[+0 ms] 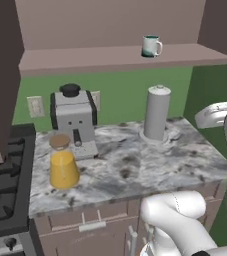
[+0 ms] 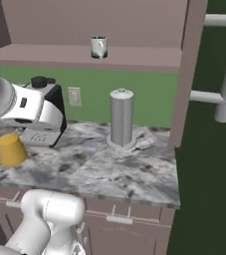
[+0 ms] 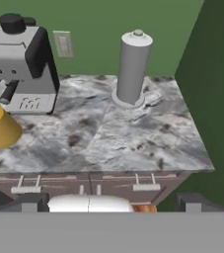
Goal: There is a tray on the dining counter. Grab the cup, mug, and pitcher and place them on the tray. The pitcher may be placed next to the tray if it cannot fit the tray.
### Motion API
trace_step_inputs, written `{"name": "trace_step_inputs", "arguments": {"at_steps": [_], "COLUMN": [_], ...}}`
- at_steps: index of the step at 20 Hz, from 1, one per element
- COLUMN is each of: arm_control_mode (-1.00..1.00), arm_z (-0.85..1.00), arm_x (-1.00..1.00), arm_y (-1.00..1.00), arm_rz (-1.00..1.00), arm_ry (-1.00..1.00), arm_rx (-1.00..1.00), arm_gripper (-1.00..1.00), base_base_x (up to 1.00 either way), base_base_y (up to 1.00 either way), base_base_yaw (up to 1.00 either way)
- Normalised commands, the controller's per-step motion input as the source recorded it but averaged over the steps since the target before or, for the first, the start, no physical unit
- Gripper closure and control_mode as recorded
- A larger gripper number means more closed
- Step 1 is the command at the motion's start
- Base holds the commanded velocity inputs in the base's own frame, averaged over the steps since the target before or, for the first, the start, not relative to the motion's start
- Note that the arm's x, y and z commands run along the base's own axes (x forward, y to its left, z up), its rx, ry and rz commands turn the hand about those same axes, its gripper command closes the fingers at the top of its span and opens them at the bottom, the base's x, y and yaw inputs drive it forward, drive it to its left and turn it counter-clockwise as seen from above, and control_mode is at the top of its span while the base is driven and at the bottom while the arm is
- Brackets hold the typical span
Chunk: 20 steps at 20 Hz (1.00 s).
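Note:
The pitcher is a cone of clear glass with orange-yellow contents and a brownish neck. It stands on the marbled worktop beside the stove, just in front of the coffee machine. It appears again as the pitcher at the left edge and the pitcher at the far left. The white mug with a dark teal rim stands up on the wall shelf, also seen as the mug. My gripper is open and empty, held back in front of the worktop's edge. The tray, the cup and the dining counter are out of view.
A grey coffee machine stands at the back left of the worktop. A tall grey cylinder stands at the back right. The black stove lies to the left. Drawers run under the worktop's front edge.

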Motion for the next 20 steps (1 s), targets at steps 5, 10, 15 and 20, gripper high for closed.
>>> {"name": "trace_step_inputs", "arguments": {"at_steps": [5, 10, 15, 20], "arm_control_mode": [1.00, 1.00, 1.00, 1.00], "arm_z": [0.00, 0.00, 0.00, 0.00], "arm_x": [0.00, 0.00, 0.00, 0.00], "arm_y": [0.00, 0.00, 0.00, 0.00], "arm_rz": [0.00, 0.00, 0.00, 0.00], "arm_ry": [0.00, 0.00, 0.00, 0.00], "arm_rx": [0.00, 0.00, 0.00, 0.00], "arm_gripper": [-1.00, -1.00, -1.00, -1.00], "base_base_x": [0.26, 0.12, 0.34, 0.31], "base_base_y": [-0.23, -0.19, -0.14, -0.16], "base_base_yaw": [0.23, 0.06, 0.00, -0.05]}}
